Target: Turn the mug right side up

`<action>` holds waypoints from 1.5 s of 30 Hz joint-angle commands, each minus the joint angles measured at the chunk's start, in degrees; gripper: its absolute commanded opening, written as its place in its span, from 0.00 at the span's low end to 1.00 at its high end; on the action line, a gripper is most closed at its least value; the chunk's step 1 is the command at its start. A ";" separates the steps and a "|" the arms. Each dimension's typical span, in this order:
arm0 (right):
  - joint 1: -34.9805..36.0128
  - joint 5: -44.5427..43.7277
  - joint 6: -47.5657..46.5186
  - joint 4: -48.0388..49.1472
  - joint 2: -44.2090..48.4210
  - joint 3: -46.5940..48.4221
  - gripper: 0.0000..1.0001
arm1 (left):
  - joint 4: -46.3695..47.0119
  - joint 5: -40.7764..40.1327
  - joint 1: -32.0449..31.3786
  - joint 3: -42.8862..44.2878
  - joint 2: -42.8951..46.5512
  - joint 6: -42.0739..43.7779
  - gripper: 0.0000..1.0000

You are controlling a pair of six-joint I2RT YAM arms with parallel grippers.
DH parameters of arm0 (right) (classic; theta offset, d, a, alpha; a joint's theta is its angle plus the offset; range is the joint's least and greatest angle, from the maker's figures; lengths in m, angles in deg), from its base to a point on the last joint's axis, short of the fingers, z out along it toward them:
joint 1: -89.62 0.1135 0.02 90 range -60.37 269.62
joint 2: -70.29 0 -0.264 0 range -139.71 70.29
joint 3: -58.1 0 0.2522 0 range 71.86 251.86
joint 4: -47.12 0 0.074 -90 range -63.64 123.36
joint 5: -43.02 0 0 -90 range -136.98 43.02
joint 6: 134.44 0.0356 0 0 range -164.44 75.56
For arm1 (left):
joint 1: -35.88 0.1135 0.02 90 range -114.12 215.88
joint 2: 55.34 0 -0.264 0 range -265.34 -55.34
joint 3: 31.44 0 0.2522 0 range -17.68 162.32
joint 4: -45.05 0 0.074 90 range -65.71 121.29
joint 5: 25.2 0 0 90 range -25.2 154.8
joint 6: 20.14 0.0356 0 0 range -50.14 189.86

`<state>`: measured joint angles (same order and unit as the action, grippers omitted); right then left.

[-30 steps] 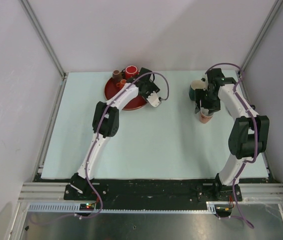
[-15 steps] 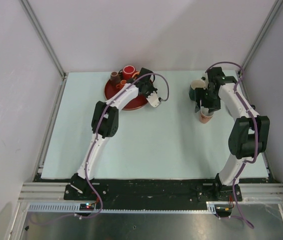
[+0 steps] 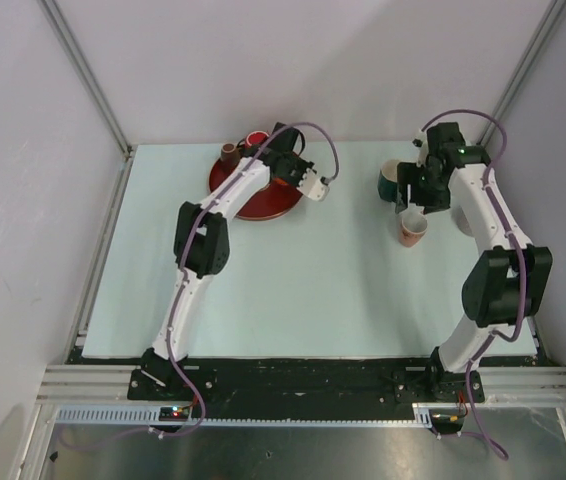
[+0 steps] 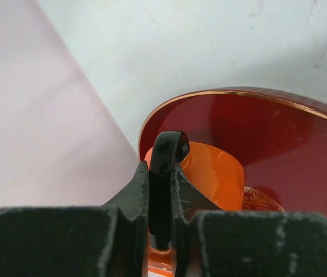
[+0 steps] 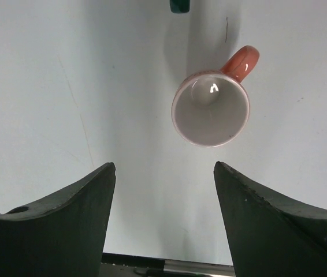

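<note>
An orange mug (image 4: 215,173) with a black handle (image 4: 166,153) sits over the red plate (image 4: 279,133). My left gripper (image 4: 160,173) is shut on that handle. Its mouth does not show, and in the top view my left gripper (image 3: 279,163) hides the mug. A pink mug (image 5: 211,111) stands mouth up on the table, its handle pointing to the upper right. My right gripper (image 5: 163,167) hangs open above and beside it, touching nothing. From above, the pink mug (image 3: 412,230) sits just in front of my right gripper (image 3: 415,207).
On the red plate (image 3: 248,207) a red cup (image 3: 256,139) and a brown cup (image 3: 230,152) stand at the back. A dark green mug (image 3: 391,180) sits left of my right wrist. Side walls and metal rails border the table.
My left gripper has shut on the orange mug's black handle and shifted toward the back of the plate. My right gripper has drawn up and back from the pink mug, still open.
</note>
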<state>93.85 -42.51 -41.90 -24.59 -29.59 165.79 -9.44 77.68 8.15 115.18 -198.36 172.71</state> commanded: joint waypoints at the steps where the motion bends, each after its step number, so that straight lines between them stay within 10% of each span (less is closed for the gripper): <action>1: -0.41 2.32 -1.41 0.33 6.59 3.62 0.74 | 3.20 4.12 0.11 5.31 12.40 -19.41 0.00; 16: 6.74 30.88 9.16 31.03 21.39 -8.88 0.93 | 3.20 19.73 4.85 7.82 26.74 -87.49 0.00; 30: 14.67 40.77 31.22 66.75 13.38 -8.90 0.98 | 3.30 40.25 4.11 7.95 32.05 -101.32 0.00; 34: 16.46 43.73 32.95 68.43 10.28 -7.46 0.83 | 4.83 41.03 3.60 9.19 31.49 -104.32 0.00; 39: 17.25 46.63 34.77 71.71 8.40 -6.40 0.14 | 7.92 38.64 3.60 8.55 30.73 -107.66 0.00; 41: 17.18 44.93 31.85 68.07 8.72 -5.69 0.03 | 8.38 36.91 3.79 7.96 30.33 -107.24 0.03; 45: 16.73 33.59 18.17 46.64 8.93 -1.58 0.00 | 8.55 29.76 4.83 5.64 30.23 -104.09 0.78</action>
<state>110.57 1.62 -9.48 38.53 -20.67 159.80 -4.41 114.64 12.76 120.58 -170.02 70.31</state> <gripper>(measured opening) 0.112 0.484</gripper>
